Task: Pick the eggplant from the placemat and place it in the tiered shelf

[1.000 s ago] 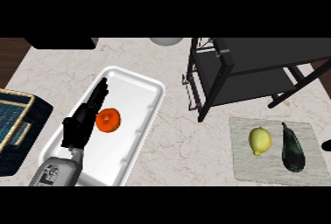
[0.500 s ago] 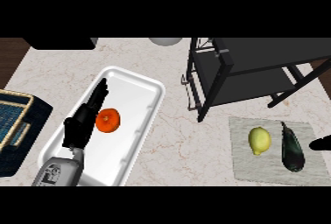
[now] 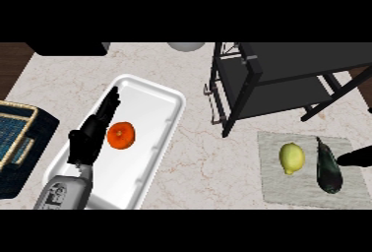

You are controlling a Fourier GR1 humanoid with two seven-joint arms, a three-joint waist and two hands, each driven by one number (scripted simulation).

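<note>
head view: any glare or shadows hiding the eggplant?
Head view: light is flat and even, with no glare on the eggplant or placemat; no shadow covers it; the dark eggplant contrasts well against the grey mat; the right hand is cut off by the right edge, fingers not readable.

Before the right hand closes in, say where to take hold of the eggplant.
Grip the eggplant around its thicker lower body, coming from its right, where the right hand already is. It lies lengthwise on the placemat, and the lemon crowds its left.
</note>
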